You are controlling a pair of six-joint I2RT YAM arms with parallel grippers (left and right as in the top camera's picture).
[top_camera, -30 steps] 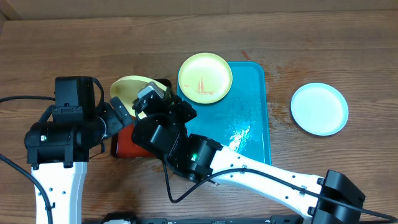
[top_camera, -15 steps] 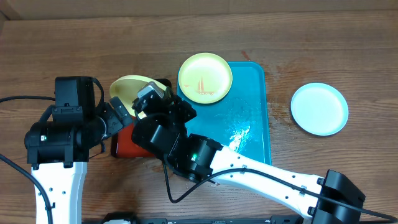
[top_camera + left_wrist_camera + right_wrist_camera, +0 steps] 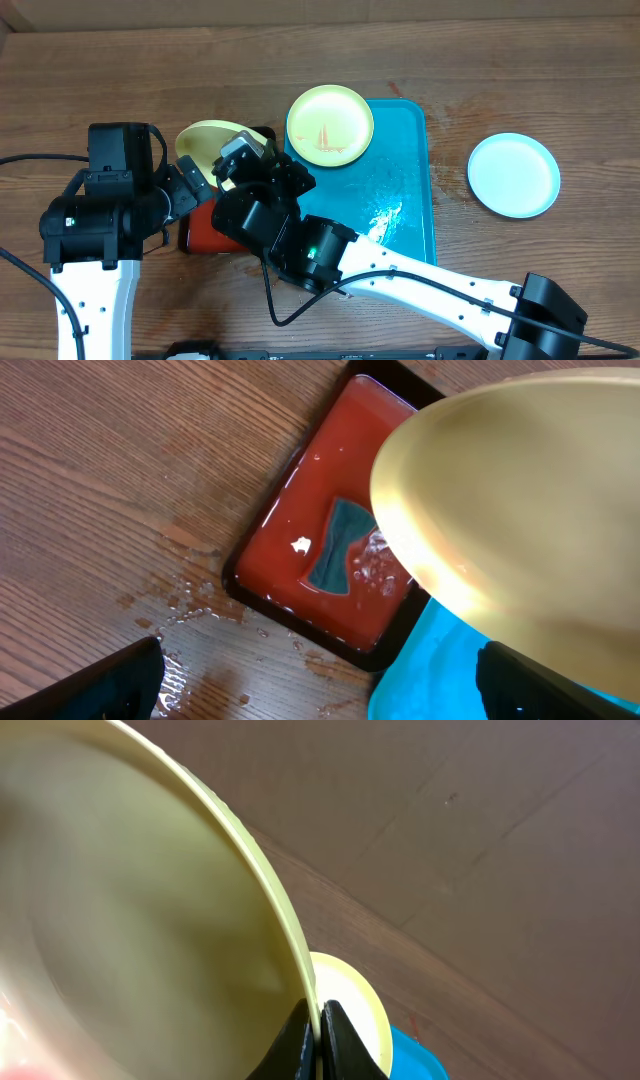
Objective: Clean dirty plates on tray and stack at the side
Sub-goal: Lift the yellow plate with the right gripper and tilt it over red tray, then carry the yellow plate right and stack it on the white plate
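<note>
Right gripper point(image 3: 317, 1020) pinched tight on the rim of a tilted yellow plate point(image 3: 130, 920); the arm reaches from bottom right across to centre-left, plate over the small black-rimmed red tray point(image 3: 300, 540). Left gripper point(image 3: 320, 665) has fingers spread wide with nothing gripped, angled down at the red tray beside the plate; can't tell if it touches. Right wrist view is mostly plate, fingers cut off at the bottom. Teal patch point(image 3: 335, 545) in the wet red tray, unclear what. Second plate point(image 3: 330, 125), orange smear, sits on the blue tray point(image 3: 405, 190) far-left corner, overhanging the rim. Third plate point(image 3: 513, 175), whitish, lies on the table point(image 3: 100, 70) right of the tray, apart.
</note>
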